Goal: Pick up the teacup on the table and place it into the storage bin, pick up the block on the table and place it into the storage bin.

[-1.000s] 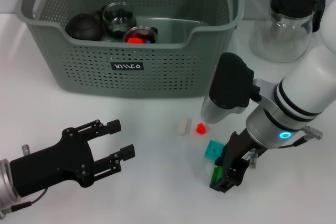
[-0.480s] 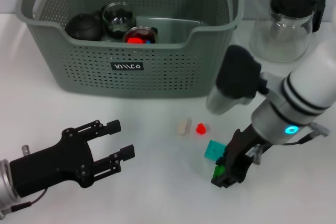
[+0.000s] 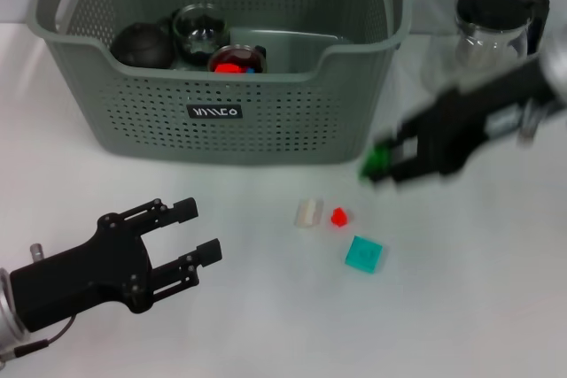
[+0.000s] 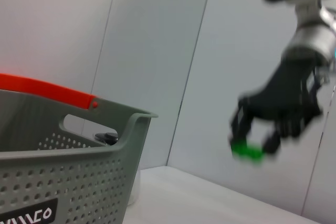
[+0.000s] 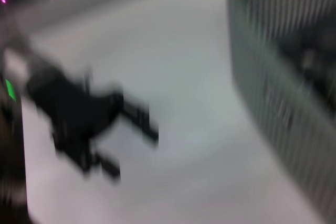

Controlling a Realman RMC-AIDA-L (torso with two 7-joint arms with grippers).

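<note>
Storage bin fills far desk, top open; black pot, glass cup and red-filled cup crowd its left half, right half bare. Glass jug blocks far right. Right end effector with green block in air beside bin's right front corner. Cream block, red block, teal block dot desk middle. Left end effector near left, fingers spread.

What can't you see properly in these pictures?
- Right gripper: motion-blurred in the head view; the green block looks pinched, its shape unclear.
- Storage bin contents: the near wall hides their lower parts.
- Right wrist view: all smeared; the left gripper is only a dark shape.
</note>
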